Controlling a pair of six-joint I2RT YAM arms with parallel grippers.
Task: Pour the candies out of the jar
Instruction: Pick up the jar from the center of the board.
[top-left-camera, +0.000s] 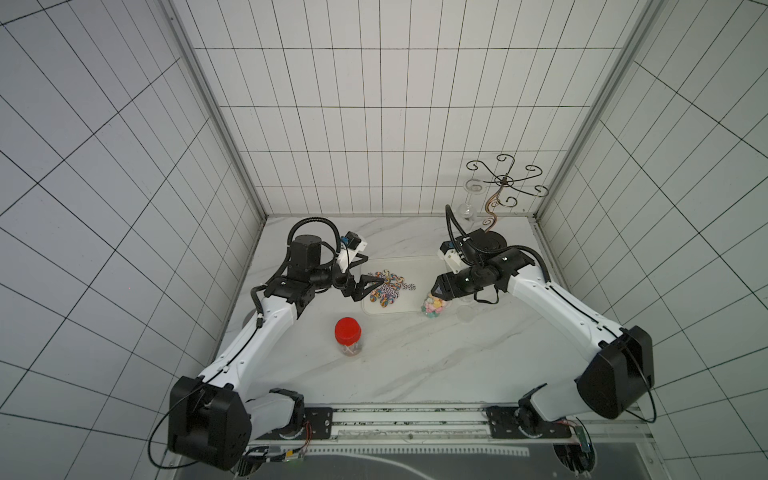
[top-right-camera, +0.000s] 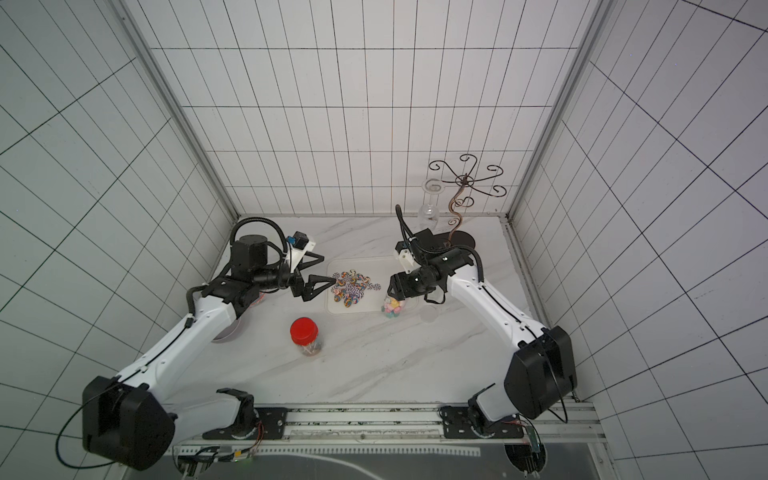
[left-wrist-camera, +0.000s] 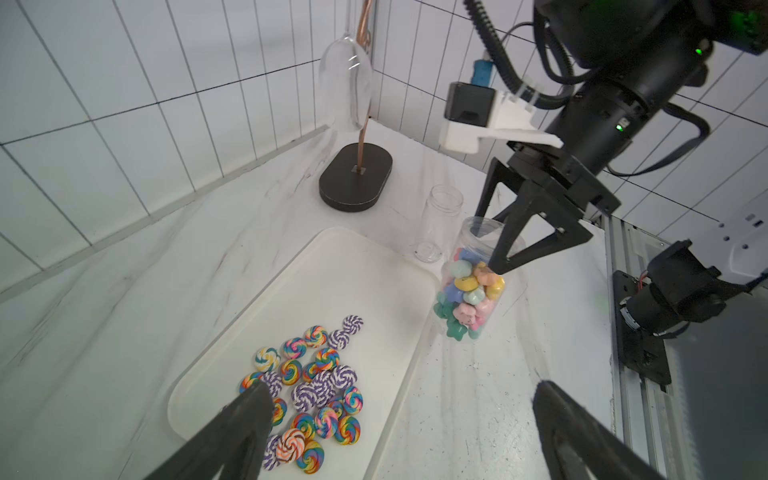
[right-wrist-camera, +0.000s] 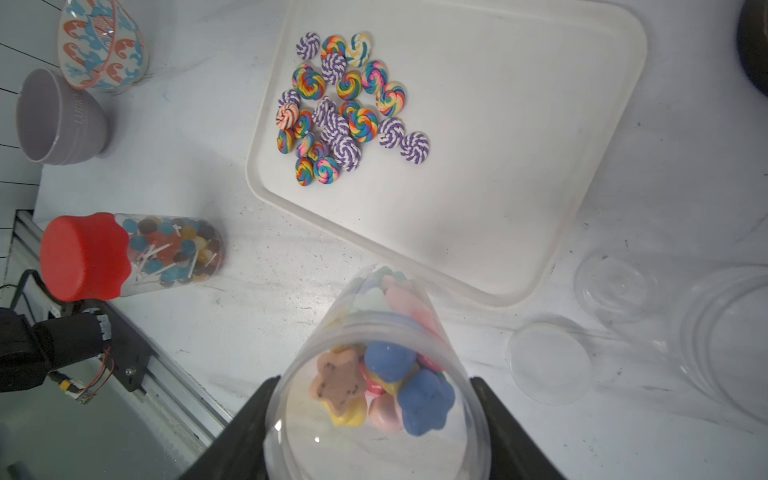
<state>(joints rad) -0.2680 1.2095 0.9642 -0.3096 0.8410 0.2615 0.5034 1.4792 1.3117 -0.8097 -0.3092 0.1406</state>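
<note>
Gripping clear jar (right-wrist-camera: 357, 432) of pastel candies (right-wrist-camera: 390, 361): right claw (right-wrist-camera: 374, 384); left claw (left-wrist-camera: 401, 390) spread wide, empty, over tray (left-wrist-camera: 332, 270)

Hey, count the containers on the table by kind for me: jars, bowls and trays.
Jars: 3, red-capped jar, pastel-candy jar, empty jar
Bowls: 2, patterned bowl, grey bowl
Trays: 1, white tray
Total: 6

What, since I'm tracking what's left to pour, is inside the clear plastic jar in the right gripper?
The clear plastic jar, lidless in the right gripper, holds pastel pink, blue, yellow and green candies, some star-shaped. Pieces buried in the middle are covered.
</note>
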